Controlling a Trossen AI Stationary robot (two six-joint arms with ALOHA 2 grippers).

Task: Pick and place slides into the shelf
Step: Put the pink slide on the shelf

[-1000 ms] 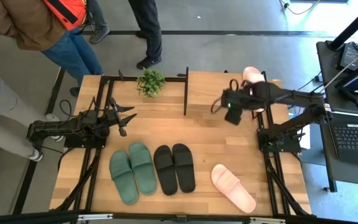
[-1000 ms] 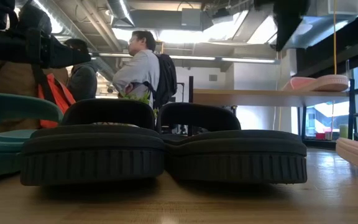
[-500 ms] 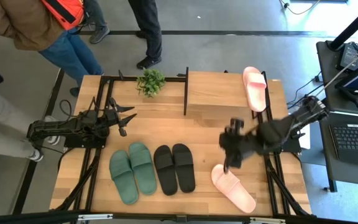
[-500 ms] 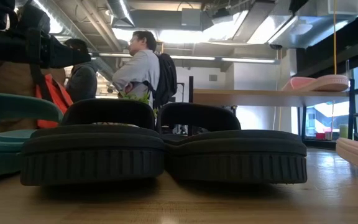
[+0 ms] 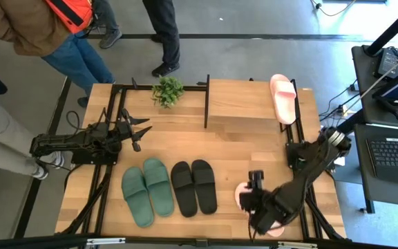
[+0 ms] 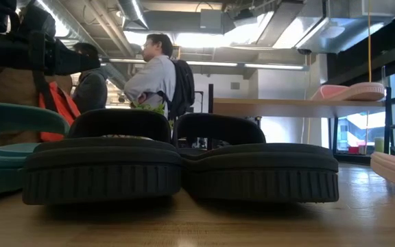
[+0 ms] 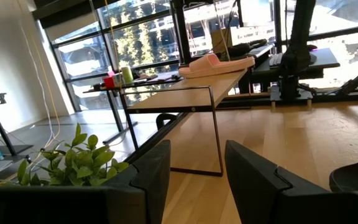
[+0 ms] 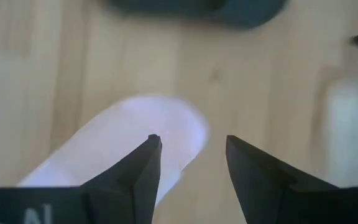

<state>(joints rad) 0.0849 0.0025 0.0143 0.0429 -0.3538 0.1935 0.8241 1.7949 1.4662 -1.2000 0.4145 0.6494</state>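
**Pink slide under the parted right jaws, its mate on the shelf**

Pink slide (image 5: 242, 196) lies flat on the table (image 5: 240, 155) near the front edge, to the right of the black pair (image 5: 193, 187). Right gripper (image 5: 256, 200) is directly over it in the high view, covering most of it; both ends show past the arm. In the right wrist view the slide (image 8: 123, 146) sits below and between the two dark fingers (image 8: 138, 168), toe end reaching up into the gap. Jaws are parted to a moderate width and hold nothing; contact with the foam can't be told.

Second pink slide (image 5: 282, 97) lies on the top plank of the shelf (image 5: 240, 105), at its right end, lengthwise front to back. Same slide shows on the plank in the low view (image 6: 349, 91) and the left wrist view (image 7: 215, 65).

Green pair (image 5: 146, 191) sits side by side on the table just left of the black pair, well apart from the shelf.

Left gripper (image 5: 138, 131) waits at the left side of the table, above the wood and level with the shelf's front edge, fingers spread with a clear gap and empty. Small potted plant (image 5: 167, 90) stands at the back of the table, left of the shelf.

People stand beyond the far edge of the table.
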